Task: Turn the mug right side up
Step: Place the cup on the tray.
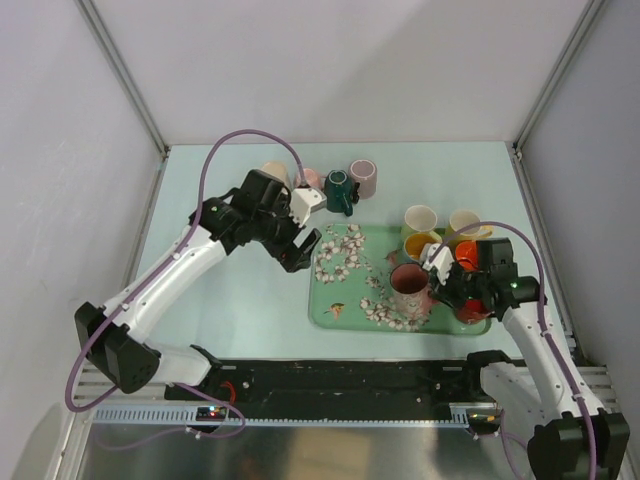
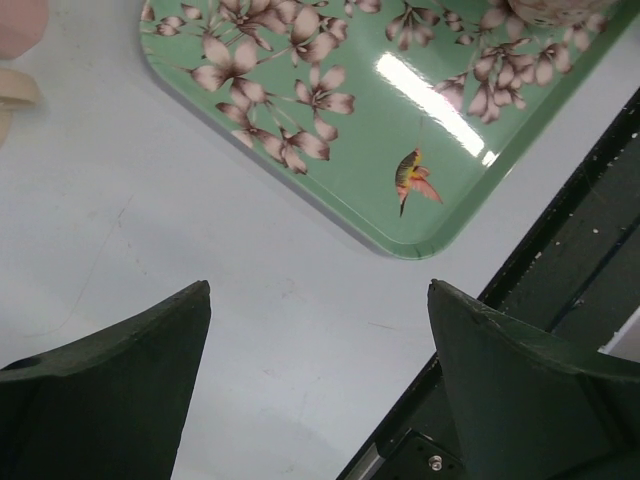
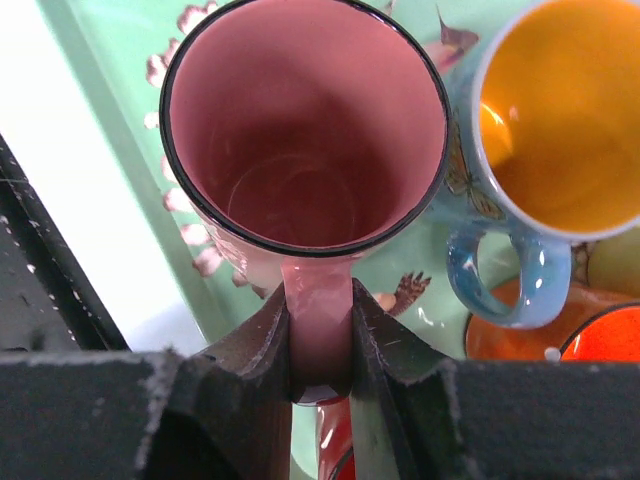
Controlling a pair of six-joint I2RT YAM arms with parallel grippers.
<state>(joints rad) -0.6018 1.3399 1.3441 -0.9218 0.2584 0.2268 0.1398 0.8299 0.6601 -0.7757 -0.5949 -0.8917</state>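
A pink mug with a floral outside (image 1: 411, 282) is held upright, mouth up, just above the green floral tray (image 1: 345, 300). In the right wrist view its pink inside (image 3: 300, 130) faces the camera. My right gripper (image 1: 440, 285) (image 3: 320, 330) is shut on the mug's pink handle (image 3: 318, 310). My left gripper (image 1: 303, 250) (image 2: 318, 290) is open and empty above the bare table just left of the tray's near left corner (image 2: 420, 245).
On the tray's right end stand a blue mug with a yellow inside (image 3: 560, 120), orange mugs (image 1: 468, 255) and cream mugs (image 1: 420, 218). Behind the tray stand teal (image 1: 338, 190), pink (image 1: 363, 177) and beige (image 1: 275, 172) mugs. A black rail (image 1: 350, 375) runs along the near edge.
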